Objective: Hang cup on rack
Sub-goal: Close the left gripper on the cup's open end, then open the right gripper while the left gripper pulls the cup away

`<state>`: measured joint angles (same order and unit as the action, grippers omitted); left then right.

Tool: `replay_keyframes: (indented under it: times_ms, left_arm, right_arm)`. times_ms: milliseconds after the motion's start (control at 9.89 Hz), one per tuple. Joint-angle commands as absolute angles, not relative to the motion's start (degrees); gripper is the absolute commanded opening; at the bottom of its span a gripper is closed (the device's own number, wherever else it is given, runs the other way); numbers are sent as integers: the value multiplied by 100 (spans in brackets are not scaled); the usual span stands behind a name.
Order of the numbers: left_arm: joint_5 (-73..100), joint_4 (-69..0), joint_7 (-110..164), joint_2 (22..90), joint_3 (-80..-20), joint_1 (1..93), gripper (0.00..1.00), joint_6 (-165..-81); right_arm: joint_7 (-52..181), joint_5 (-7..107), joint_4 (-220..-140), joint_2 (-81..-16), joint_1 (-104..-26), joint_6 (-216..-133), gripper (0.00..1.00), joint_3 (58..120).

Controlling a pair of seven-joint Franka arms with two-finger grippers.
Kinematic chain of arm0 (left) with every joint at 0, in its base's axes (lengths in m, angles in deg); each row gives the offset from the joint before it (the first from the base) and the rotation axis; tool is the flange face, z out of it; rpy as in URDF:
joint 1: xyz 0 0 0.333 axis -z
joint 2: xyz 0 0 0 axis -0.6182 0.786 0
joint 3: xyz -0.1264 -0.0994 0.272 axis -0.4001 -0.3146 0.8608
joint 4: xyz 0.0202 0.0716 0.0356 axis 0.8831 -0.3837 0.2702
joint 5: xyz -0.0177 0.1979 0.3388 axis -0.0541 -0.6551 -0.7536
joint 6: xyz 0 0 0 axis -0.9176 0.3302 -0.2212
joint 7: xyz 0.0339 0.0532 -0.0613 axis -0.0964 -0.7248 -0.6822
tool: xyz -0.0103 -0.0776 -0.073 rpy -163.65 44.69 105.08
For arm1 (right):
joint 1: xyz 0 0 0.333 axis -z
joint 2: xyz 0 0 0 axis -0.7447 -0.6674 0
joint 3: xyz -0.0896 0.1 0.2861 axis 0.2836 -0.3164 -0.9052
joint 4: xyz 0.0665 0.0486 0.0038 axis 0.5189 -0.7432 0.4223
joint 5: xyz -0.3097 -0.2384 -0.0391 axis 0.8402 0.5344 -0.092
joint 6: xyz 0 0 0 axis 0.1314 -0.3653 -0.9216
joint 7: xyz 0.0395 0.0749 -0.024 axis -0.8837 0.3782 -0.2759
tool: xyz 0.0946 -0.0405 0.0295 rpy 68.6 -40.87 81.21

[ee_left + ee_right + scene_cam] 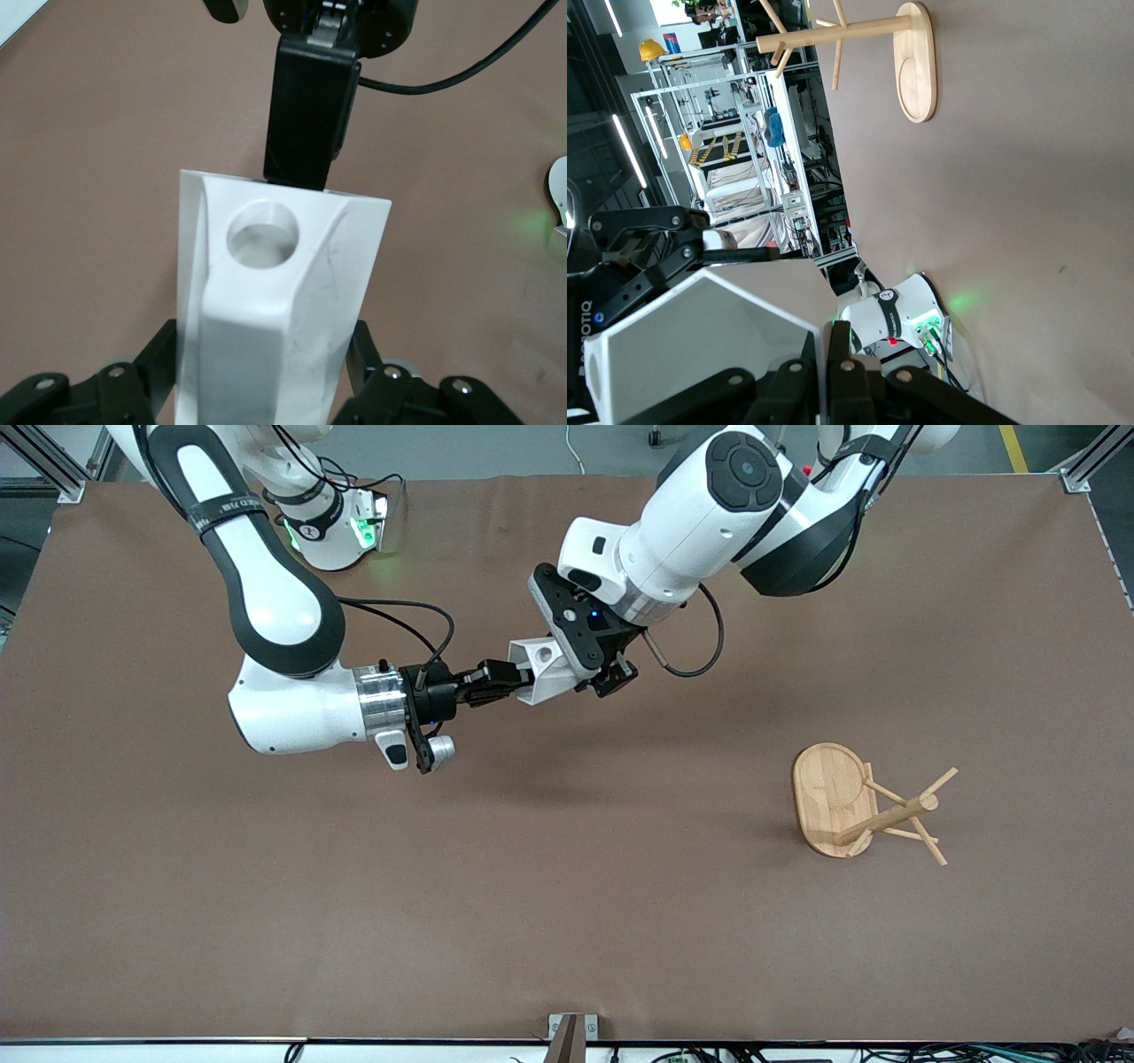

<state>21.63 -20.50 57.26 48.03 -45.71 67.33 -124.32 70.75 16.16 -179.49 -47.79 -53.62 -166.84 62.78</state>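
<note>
You were mid-handover, both arms on the cup (542, 671), held in the air over the bare brown counter (567, 921), well apart from the rack (864, 804) and toward the right arm's end of the counter from it.

Rack stood upright nearer the front camera than the cup: flat oval bamboo base, round post, thin angled pegs, light wood that would likely tip if knocked.

Right end effector (514, 682) was closed on the cup's rim wall, one finger inside the mouth. Left end effector (592, 676) was clamped on the tapered body at the base end, handle facing its wrist camera.

My call: you needed the left grip confirmed firm before the right let go. Faceted white plastic looked smooth and slippery, so flat faces under the pads mattered. Keeping the blocky handle's round hole unobstructed would have left the peg a clear entry.
</note>
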Motion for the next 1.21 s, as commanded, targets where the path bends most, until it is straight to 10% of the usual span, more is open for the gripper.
replay_keyframes:
  times_ms: [0,505,1112]
  left_arm:
    - [2139,-2085,5767,5002,-4525,6754,0,-12539]
    - [2130,-2093,5741,5124,-4525,6736,1,-12591]
    - [1704,-2550,3445,4914,-4463,6508,1,-12504]
  right_arm:
    - [6680,1509,-17984,-4650,-5253,-16395,99,6217]
    - [6627,3149,-17634,-4633,-4839,-16386,100,6777]
    - [6627,8049,-17502,-4167,-4831,-16421,100,8184]
